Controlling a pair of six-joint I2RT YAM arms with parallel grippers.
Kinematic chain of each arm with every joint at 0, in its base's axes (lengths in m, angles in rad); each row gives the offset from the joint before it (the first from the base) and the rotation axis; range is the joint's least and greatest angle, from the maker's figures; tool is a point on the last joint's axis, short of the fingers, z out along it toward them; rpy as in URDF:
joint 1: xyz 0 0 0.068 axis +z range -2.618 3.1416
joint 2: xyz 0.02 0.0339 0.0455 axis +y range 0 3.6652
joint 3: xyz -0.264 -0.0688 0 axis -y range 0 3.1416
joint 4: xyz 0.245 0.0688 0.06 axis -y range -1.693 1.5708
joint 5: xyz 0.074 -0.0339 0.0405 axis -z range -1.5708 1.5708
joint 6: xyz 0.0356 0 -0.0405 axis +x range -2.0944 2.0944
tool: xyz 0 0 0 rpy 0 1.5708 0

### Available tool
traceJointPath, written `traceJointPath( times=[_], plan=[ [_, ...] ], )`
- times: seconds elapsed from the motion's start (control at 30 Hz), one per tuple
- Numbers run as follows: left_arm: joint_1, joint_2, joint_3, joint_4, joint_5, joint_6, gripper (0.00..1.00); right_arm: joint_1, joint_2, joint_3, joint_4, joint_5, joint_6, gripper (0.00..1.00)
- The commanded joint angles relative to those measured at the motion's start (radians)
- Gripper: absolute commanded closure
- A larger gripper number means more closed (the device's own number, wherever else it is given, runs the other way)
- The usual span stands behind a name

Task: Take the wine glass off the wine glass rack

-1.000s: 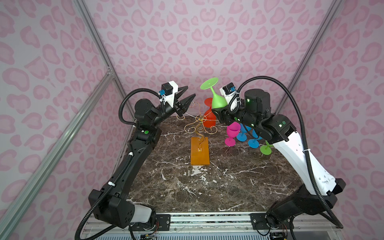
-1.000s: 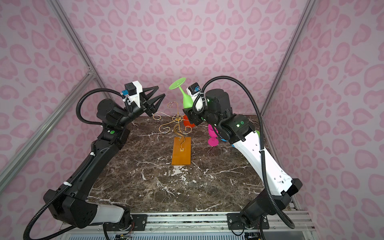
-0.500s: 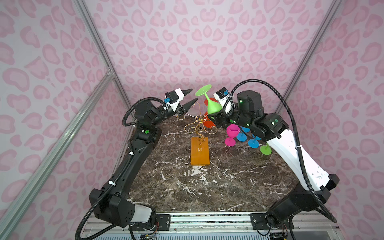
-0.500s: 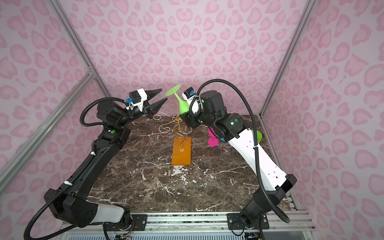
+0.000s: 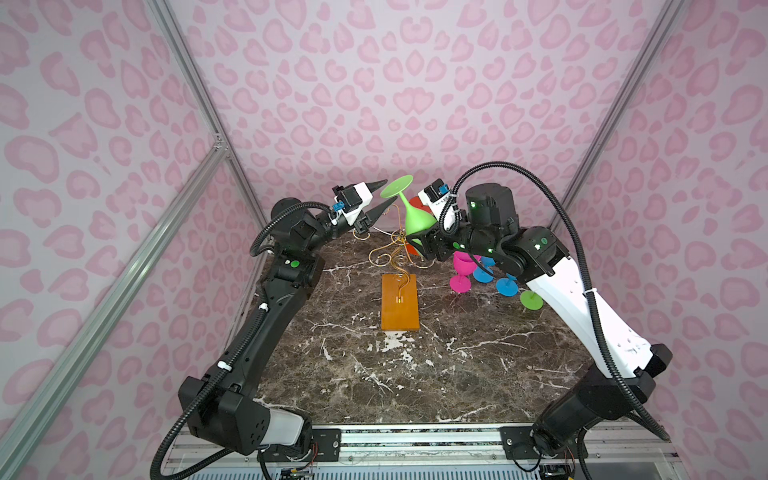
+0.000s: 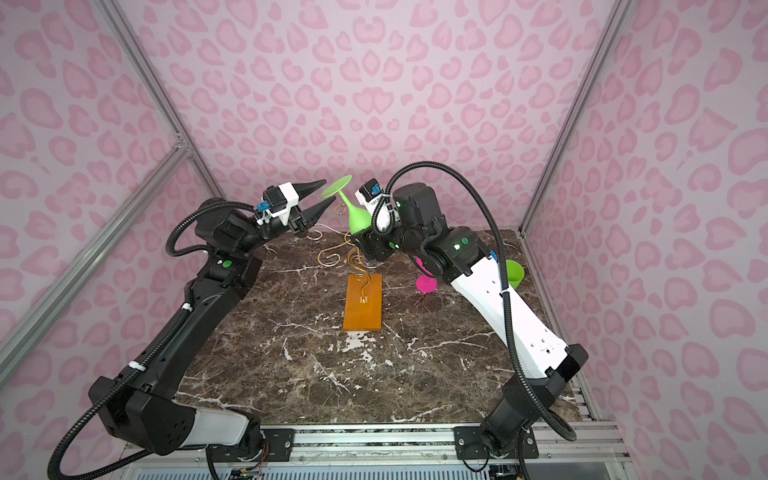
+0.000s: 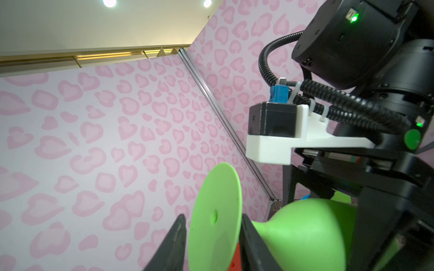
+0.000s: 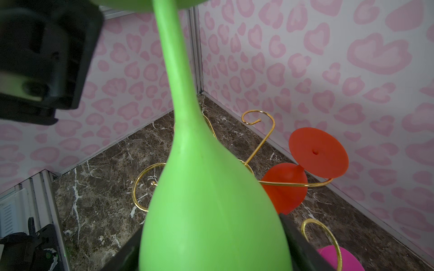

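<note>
Hanging red glass (image 8: 305, 150) behind green glass (image 8: 211, 211)

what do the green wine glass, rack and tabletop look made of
green wine glass: opaque, matte, moulding dimple in the foot; likely plastic or silicone.
wine glass rack: thin glossy gold wire, probably metal, on a smooth orange-brown base, seemingly wood.
tabletop: dark, white-veined, slightly glossy; marble or a printed imitation.

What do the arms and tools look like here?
Left arm: black links, a white shell at its base, white cable ties. Right arm: a long white shell. Both carry ribbed black hoses and green dots. Left tool: black tapered fingers, a white camera bracket, a blue plug.
</note>
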Motion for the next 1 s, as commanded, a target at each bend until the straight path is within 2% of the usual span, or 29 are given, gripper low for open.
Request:
traceJointPath(
  times=[0.0,0.4,0.43,0.57,0.73,0.97],
  plan=[
    [-0.002,-0.005,-0.007,0.022,-0.029,0.026,0.69,0.006,0.004,-0.008,0.016,-0.006,0.019,0.42],
    [-0.005,-0.020,-0.024,0.022,-0.050,0.048,0.95,0.031,0.003,-0.032,0.034,-0.026,0.048,0.42],
    [-0.005,-0.020,-0.024,0.023,-0.057,0.047,0.97,0.032,0.000,-0.036,0.038,-0.030,0.054,0.40],
    [-0.005,-0.024,-0.023,0.032,-0.111,0.015,0.97,0.032,-0.032,-0.072,0.080,-0.055,0.078,0.23],
    [-0.005,-0.029,-0.027,0.034,-0.193,-0.033,0.97,0.026,-0.091,-0.127,0.149,-0.080,0.109,0.09],
    [0.004,-0.027,-0.038,0.043,-0.258,-0.167,0.97,0.003,-0.201,-0.243,0.257,-0.124,0.150,0.02]
  ],
)
